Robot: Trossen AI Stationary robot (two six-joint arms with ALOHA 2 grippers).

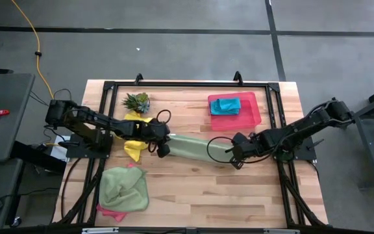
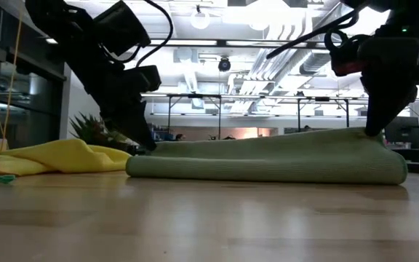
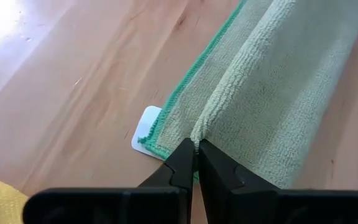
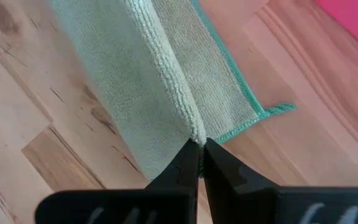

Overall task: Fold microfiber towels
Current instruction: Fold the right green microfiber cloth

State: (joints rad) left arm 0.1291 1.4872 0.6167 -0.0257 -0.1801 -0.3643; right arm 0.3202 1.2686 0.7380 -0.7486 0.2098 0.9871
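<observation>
Light green towel (image 1: 190,147) lying across mid-frame of the high view as a long folded band, stretching between the two grippers; its left end is sitting at the left gripper (image 1: 163,149), its right end at the right gripper (image 1: 234,158). Further left, the yellow towel (image 1: 134,138) is lying crumpled under the left arm, just beside the band's left end; in the lower left of the frame a second light green towel (image 1: 124,188) is bunched on top of a pink towel (image 1: 109,212), only a pink edge showing. Upper right of centre, the teal towel (image 1: 226,105) is resting folded in the pink tray (image 1: 250,114). The stretched towel is showing a fuzzy ribbed pile, a raised fold ridge along its length and a darker green stitched hem, with a small white tag at one corner. In the left wrist view the left gripper's fingers (image 3: 185,163) are pinching the ridge at the towel's end, nearly touching each other. In the right wrist view the right gripper's fingers (image 4: 218,163) are pressing together on the ridge at the opposite end. In the low view both grippers are pinching the towel's ends, the cloth's upper edge held raised off the table (image 1: 239,195).
</observation>
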